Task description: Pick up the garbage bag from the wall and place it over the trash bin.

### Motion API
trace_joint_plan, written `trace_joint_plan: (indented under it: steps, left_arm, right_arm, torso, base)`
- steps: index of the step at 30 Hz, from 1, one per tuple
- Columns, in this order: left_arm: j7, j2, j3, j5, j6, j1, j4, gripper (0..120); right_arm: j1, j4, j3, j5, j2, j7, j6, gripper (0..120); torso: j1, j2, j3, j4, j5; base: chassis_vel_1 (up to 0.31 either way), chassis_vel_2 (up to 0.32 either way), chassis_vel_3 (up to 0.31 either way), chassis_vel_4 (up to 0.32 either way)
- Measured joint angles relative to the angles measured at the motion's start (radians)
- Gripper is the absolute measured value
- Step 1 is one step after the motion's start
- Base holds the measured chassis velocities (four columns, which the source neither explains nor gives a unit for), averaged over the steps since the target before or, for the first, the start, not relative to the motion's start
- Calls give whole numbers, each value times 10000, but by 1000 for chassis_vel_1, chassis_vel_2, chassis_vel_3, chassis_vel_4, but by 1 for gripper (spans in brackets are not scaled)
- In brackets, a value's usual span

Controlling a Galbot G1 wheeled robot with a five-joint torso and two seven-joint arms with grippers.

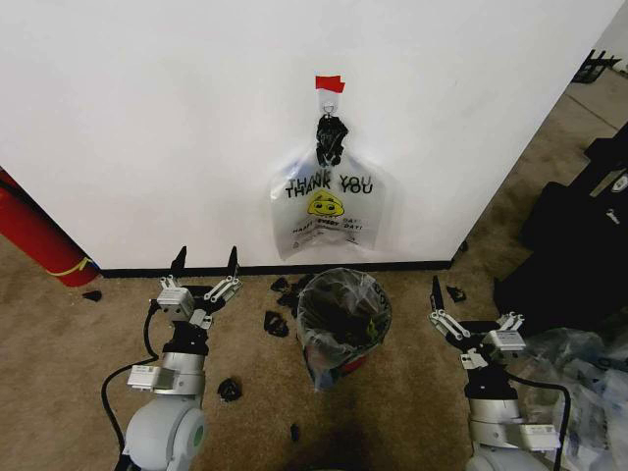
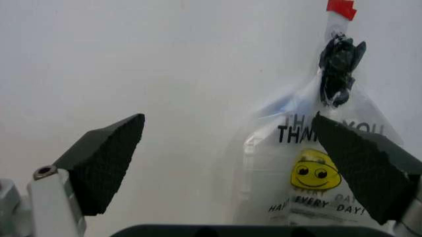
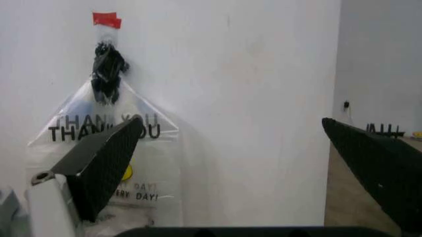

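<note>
The trash bin [image 1: 355, 365], black mesh with a red lower band, stands on the carpet below the wall [image 1: 147, 128]. A crinkly see-through garbage bag [image 1: 316, 339] with a bluish patch lies over its rim and down its sides. My left gripper [image 1: 206, 263] is open, low and left of the bin, and points at the wall [image 2: 132, 59]. My right gripper [image 1: 473, 312] is open to the bin's right. Nothing is between either pair of fingers. The left gripper [image 2: 228, 123] and right gripper [image 3: 231, 123] each show wide-apart pads.
A clear "THANK YOU" smiley bag [image 1: 329, 211] hangs from a hook under red tape [image 1: 330, 83], tied with a black knot [image 1: 331, 137]. A red cylinder [image 1: 39, 240] leans at the left. Black scraps [image 1: 275, 324] litter the carpet. Plastic bags [image 1: 589, 378] and dark gear [image 1: 579, 245] crowd the right.
</note>
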Motion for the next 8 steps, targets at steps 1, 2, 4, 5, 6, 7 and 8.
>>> trace_joint_plan:
  steps: [1,2,4,5,6,7,8]
  left_arm:
    - [2,23,-6,-5,0,5,3,100]
    - [8,63,-25,-6,0,4,6,100]
    - [10,71,-31,-7,0,3,6,100]
    - [15,78,-39,-10,1,5,3,100]
    - [18,78,-36,-11,2,16,-4,100]
    - [23,82,-15,-11,0,50,-13,100]
    - [27,91,19,-3,-35,105,-15,100]
  right_arm:
    - [-21,8,0,4,45,1,24,100]
    - [-49,24,-1,6,117,6,79,100]
    - [-55,29,-2,2,136,6,97,100]
    - [-62,44,-4,-29,180,6,120,100]
    - [-68,71,-6,-58,199,5,121,100]
    - [-75,111,-8,-85,216,4,121,100]
    - [-83,172,-9,-124,243,3,117,100]
  torso:
    - [0,0,0,0,0]
    - [0,0,0,-1,0]
    - [0,0,0,0,0]
    - [0,0,0,0,0]
    - [0,0,0,0,0]
    - [0,0,0,-1,1]
    - [0,0,0,0,0]
  base:
    - [0,0,0,0]
    - [0,0,0,0]
    - [0,0,0,0]
    - [0,0,0,0]
    - [0,0,0,0]
    - [0,0,0,0]
    - [0,0,0,0]
